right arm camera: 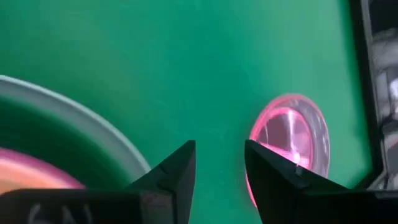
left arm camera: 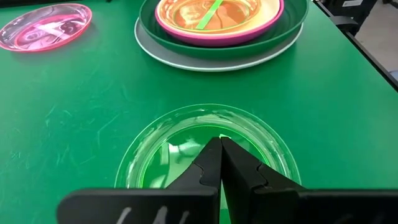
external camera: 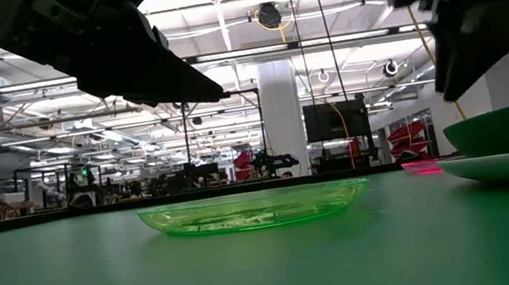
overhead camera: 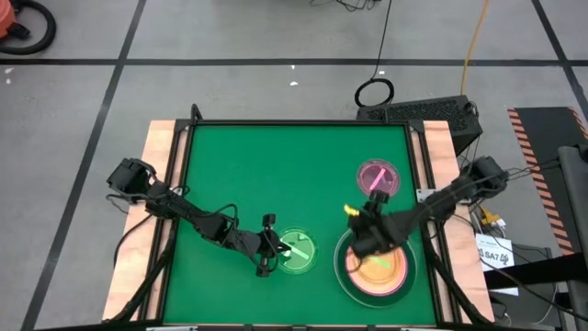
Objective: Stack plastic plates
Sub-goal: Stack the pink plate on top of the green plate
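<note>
A small translucent green plate (overhead camera: 296, 250) (external camera: 254, 208) lies flat on the green table. My left gripper (left arm camera: 221, 142) (overhead camera: 278, 246) hovers just over its near-left rim, shut and touching nothing; the low view shows it well above the plate. At the right stands a stack (overhead camera: 375, 267) (left arm camera: 219, 25): a pale plate at the bottom, then dark green, pink, and orange on top. My right gripper (right arm camera: 219, 155) (overhead camera: 370, 210) hangs open over the stack's far rim. A small translucent pink plate (overhead camera: 378, 176) (right arm camera: 289, 144) lies beyond it.
The green mat (overhead camera: 248, 175) has a raised dark frame (overhead camera: 303, 121) along its far edge and wooden side strips (overhead camera: 158, 156). The mat's far and left parts carry no objects. A black keyboard-like device (overhead camera: 427, 112) sits beyond the far right corner.
</note>
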Robot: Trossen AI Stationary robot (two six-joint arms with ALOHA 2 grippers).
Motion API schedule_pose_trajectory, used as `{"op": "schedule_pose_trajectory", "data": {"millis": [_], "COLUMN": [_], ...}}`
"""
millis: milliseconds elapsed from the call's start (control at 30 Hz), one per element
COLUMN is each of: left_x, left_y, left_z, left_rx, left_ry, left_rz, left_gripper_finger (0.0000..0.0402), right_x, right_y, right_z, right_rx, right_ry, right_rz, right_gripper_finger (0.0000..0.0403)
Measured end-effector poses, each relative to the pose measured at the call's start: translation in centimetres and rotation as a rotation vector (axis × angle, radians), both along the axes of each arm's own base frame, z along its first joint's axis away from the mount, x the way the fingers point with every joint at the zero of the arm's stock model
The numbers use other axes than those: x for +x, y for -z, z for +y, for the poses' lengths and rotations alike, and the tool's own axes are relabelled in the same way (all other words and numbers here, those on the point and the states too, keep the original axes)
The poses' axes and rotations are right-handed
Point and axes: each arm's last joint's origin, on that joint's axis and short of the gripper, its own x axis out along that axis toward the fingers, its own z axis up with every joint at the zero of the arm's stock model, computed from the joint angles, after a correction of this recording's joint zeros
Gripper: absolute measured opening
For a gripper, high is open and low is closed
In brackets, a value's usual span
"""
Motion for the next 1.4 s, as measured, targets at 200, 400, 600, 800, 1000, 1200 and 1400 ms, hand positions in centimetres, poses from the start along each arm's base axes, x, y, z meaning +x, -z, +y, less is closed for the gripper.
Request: {"op": "schedule_pose_trajectory", "data": {"millis": [200,400,600,800,1000,1200,1400], "left_x": [0.0,0.0,0.0,0.0,-0.2,-0.3,-0.6], "left_y": [0.0,0.0,0.0,0.0,0.3,0.6,0.5], "left_z": [0.0,0.0,0.1,0.1,0.2,0.2,-0.4], "left_rx": [0.002,0.005,0.000,0.005,0.015,-0.018,-0.015], "left_ry": [0.001,0.002,-0.003,-0.017,-0.025,-0.062,-0.080], "left_rz": [0.000,0.001,0.001,-0.002,0.031,0.060,0.043], "left_gripper_finger": [0.0008,0.0008,0.0008,0.0008,0.0008,0.0008,0.0008], "right_x": [-0.9,-1.9,-1.8,-1.5,-1.1,-0.4,-0.2], "right_y": [1.1,3.1,4.1,4.2,4.9,6.4,6.9], "right_z": [-4.2,-7.2,-8.4,-9.2,-9.9,-10.0,-10.0], "right_rx": [0.082,0.147,0.186,0.183,0.173,0.160,0.134], "right_ry": [0.147,0.233,0.279,0.316,0.375,0.339,0.335], "right_rz": [-0.020,-0.052,-0.083,-0.107,-0.098,-0.043,-0.017], "right_gripper_finger": [0.0130,0.0130,0.0134,0.0168,0.0184,0.0178,0.0165]}}
